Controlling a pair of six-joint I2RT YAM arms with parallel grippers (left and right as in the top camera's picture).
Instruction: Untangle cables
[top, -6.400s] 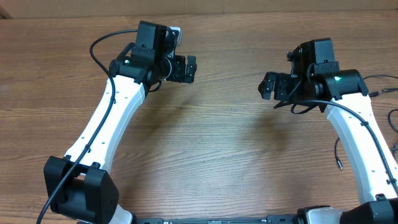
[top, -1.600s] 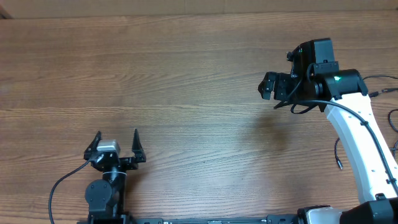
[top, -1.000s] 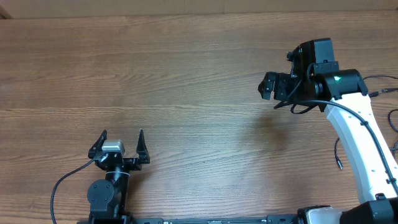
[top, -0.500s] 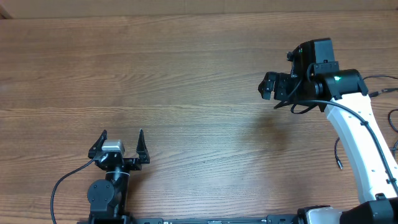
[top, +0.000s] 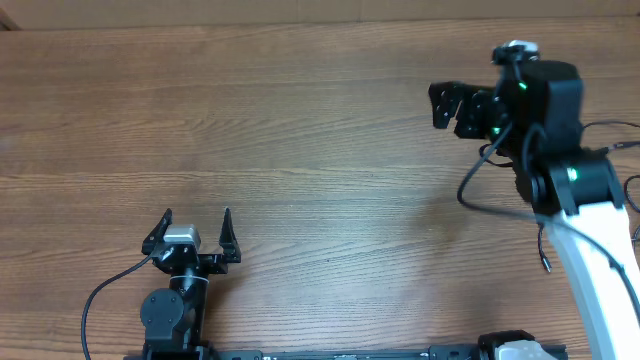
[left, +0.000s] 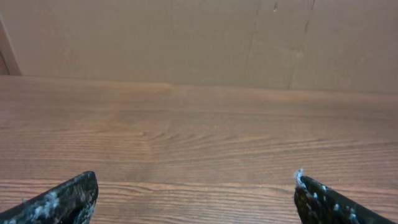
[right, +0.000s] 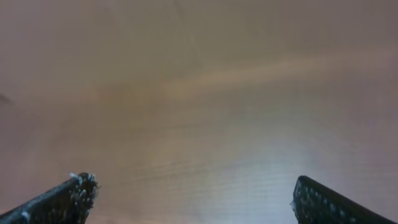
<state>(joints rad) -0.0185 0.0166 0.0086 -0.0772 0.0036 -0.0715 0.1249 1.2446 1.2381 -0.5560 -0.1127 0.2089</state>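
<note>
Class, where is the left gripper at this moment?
Overhead view: the left gripper sits by the near edge of the table, on the left, open and empty, far from the right gripper.

Overhead looking straight down, wrist views low, facing across table (left: 199, 137)

The brown wood-grain desk (top: 320, 130) has a smooth-looking matt top with hardly any shine. The black left gripper (top: 196, 214) looks like matt plastic, and its fingers (left: 62, 200) are rough and scuffed, speckled with whitish flecks at the tips. The right arm's white shell (top: 602, 265) is smooth, slightly glossy plastic. The tan back panel (left: 155, 37) is flat and matt, kinda cardboard-like.
</note>
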